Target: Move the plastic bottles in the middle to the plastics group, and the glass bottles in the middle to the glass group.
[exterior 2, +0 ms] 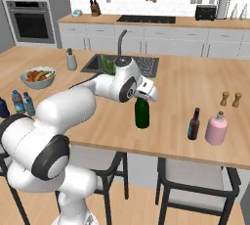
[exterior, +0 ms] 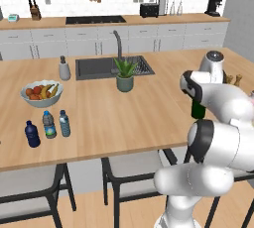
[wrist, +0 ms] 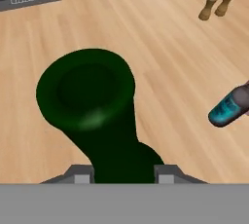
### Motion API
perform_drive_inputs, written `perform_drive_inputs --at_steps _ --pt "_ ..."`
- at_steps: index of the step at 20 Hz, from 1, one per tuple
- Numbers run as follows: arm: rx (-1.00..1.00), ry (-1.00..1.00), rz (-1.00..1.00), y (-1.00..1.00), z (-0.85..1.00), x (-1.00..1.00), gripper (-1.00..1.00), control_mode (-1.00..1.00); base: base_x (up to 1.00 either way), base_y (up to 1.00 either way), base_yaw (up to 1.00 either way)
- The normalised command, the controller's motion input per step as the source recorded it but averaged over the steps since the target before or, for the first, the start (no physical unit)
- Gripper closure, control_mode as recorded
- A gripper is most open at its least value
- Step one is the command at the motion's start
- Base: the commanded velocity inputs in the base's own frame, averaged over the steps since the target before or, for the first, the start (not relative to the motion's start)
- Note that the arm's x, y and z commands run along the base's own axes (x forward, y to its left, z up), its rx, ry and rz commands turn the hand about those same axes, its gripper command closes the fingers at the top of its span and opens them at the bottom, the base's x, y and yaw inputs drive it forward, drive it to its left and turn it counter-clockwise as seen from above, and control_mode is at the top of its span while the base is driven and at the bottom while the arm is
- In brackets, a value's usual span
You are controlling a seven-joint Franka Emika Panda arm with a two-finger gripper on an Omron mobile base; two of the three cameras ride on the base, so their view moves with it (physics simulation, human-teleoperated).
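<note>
My gripper (exterior 2: 146, 95) is shut on the neck of the tall dark-green glass bottle (exterior 2: 142, 114), which hangs upright near the counter's front edge; whether its base touches the wood I cannot tell. In the hand view the neck of the bottle (wrist: 104, 121) passes between the fingertips (wrist: 80, 175). The slim dark bottle with a blue label (exterior 2: 194, 124), the glass group, stands to the right, apart from the green one, and shows lower right in the hand view as the dark bottle (wrist: 228, 108). Two clear plastic bottles (exterior: 49, 124) (exterior: 64, 123) stand beside the dark-blue bottle (exterior: 32, 134) at the counter's left.
A pink bottle (exterior 2: 216, 128) stands right of the dark bottle. Two wooden shakers (exterior 2: 230, 99) sit behind them. A fruit bowl (exterior: 42, 93), soap dispenser (exterior: 64, 68), sink (exterior: 99, 68) and potted plant (exterior: 125, 76) lie farther back. Stools (exterior 2: 195, 180) stand below the counter edge.
</note>
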Motion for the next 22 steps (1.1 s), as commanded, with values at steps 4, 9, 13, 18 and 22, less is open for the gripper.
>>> perform_drive_inputs --at_steps 4,9,13,18,22 --pt "-0.06 -0.07 -0.10 -0.73 0.03 -0.21 1.00 -1.00 0.00 0.00 0.00" --pt "-0.02 -0.05 -0.08 -0.58 0.01 0.00 1.00 -1.00 0.00 0.00 0.00" --pt "0.03 0.00 -0.04 -0.37 0.00 0.05 1.00 -1.00 0.00 0.00 0.00" --pt "0.00 0.00 -0.07 -0.33 0.00 0.13 1.00 -1.00 0.00 0.00 0.00" --pt "0.00 0.00 -0.11 -0.28 0.00 0.11 1.00 -1.00 0.00 0.00 0.00"
